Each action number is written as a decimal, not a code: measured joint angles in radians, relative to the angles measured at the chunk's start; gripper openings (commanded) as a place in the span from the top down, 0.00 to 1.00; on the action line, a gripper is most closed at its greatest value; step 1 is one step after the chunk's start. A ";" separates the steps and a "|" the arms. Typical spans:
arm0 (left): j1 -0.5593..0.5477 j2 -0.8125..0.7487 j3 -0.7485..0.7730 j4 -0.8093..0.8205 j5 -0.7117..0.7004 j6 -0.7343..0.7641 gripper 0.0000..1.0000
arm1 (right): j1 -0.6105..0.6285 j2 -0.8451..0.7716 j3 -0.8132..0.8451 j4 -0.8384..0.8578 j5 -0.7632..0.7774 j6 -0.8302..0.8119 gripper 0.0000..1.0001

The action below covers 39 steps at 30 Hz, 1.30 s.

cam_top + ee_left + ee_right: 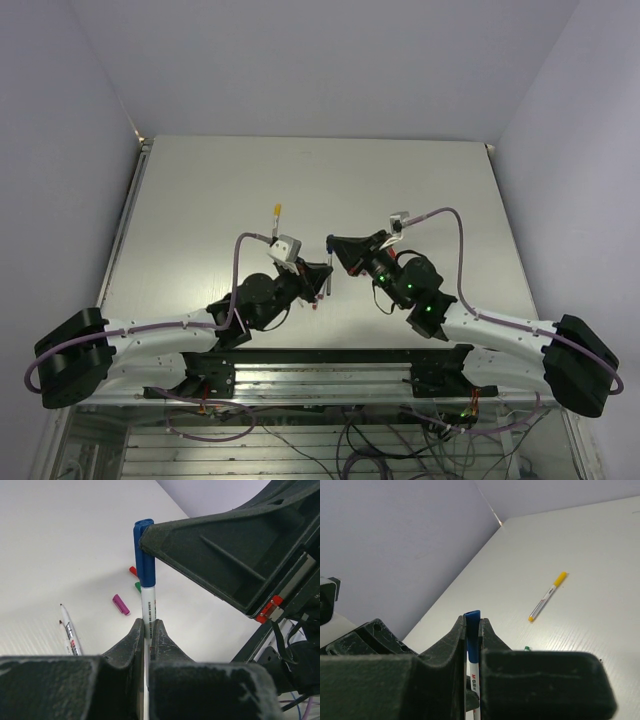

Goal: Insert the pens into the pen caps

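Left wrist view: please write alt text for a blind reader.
The left gripper pinches an upright white pen by its barrel, while the right gripper grips the blue cap on the pen's top. Behind, on the table, lie a magenta cap, a red cap, a green cap and two more pens.

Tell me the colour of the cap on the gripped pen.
The pen has a blue cap; left wrist view shows it best.
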 measured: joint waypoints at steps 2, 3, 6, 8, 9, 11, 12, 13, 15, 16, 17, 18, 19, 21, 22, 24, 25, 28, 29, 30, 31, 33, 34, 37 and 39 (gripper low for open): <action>0.005 0.000 0.002 -0.013 0.000 0.006 0.93 | 0.007 0.004 0.001 -0.008 0.017 -0.003 1.00; 0.008 0.000 0.003 -0.019 0.000 0.010 0.93 | 0.011 0.007 0.002 -0.013 0.023 -0.003 1.00; 0.019 0.000 0.008 -0.036 0.006 0.014 0.93 | 0.018 0.021 0.008 -0.016 0.039 -0.003 1.00; 0.029 0.001 0.014 -0.051 0.011 0.018 0.93 | 0.023 0.034 0.014 -0.015 0.053 -0.003 1.00; 0.034 0.001 0.015 -0.057 0.014 0.019 0.93 | 0.025 0.040 0.018 -0.015 0.058 -0.003 1.00; 0.045 0.001 0.016 -0.072 0.022 0.021 0.93 | 0.032 0.051 0.021 -0.016 0.071 -0.003 1.00; 0.048 0.001 0.017 -0.079 0.026 0.021 0.93 | 0.034 0.056 0.021 -0.015 0.076 -0.003 1.00; 0.051 0.001 0.017 -0.085 0.029 0.021 0.93 | 0.036 0.060 0.023 -0.016 0.081 -0.003 1.00; 0.057 0.001 0.019 -0.098 0.033 0.021 0.93 | 0.042 0.069 0.031 -0.021 0.092 -0.008 1.00; 0.059 0.001 0.019 -0.101 0.033 0.020 0.93 | 0.043 0.073 0.037 -0.027 0.095 -0.012 1.00; 0.061 0.001 0.019 -0.102 0.033 0.020 0.93 | 0.046 0.077 0.049 -0.041 0.100 -0.019 1.00; 0.063 0.001 0.019 -0.103 0.032 0.020 0.93 | 0.047 0.082 0.064 -0.059 0.104 -0.029 0.99; 0.066 0.001 0.023 -0.107 0.030 0.017 0.93 | 0.050 0.087 0.084 -0.080 0.109 -0.041 0.93; 0.075 0.001 0.031 -0.112 0.025 0.013 0.93 | 0.054 0.098 0.136 -0.135 0.122 -0.073 0.80; 0.079 0.001 0.033 -0.109 0.022 0.011 0.93 | 0.058 0.103 0.168 -0.169 0.130 -0.092 0.73; 0.088 0.000 0.035 -0.095 0.014 0.004 0.93 | 0.071 0.109 0.229 -0.234 0.140 -0.125 0.63; 0.092 0.000 0.035 -0.088 0.011 0.000 0.93 | 0.079 0.110 0.262 -0.270 0.145 -0.147 0.58; 0.098 -0.002 0.035 -0.095 -0.002 -0.019 0.93 | 0.097 0.107 0.357 -0.335 0.185 -0.222 0.49; 0.098 0.000 0.035 -0.107 -0.006 -0.024 0.93 | 0.099 0.099 0.385 -0.340 0.201 -0.248 0.48; 0.098 0.003 0.035 -0.118 -0.012 -0.025 0.93 | 0.100 0.082 0.407 -0.341 0.223 -0.277 0.47; 0.098 0.010 0.035 -0.134 -0.023 -0.025 0.93 | 0.100 0.064 0.418 -0.340 0.238 -0.297 0.45; 0.100 0.028 0.035 -0.180 -0.056 -0.023 0.93 | 0.100 0.012 0.427 -0.330 0.279 -0.340 0.42; 0.103 0.035 0.035 -0.206 -0.071 -0.020 0.93 | 0.100 -0.017 0.427 -0.328 0.301 -0.359 0.39; 0.155 0.045 0.035 -0.269 -0.085 -0.008 0.93 | 0.100 -0.086 0.424 -0.328 0.370 -0.400 0.31; 0.237 0.056 0.051 -0.305 -0.081 -0.002 0.93 | 0.099 -0.115 0.415 -0.338 0.418 -0.413 0.29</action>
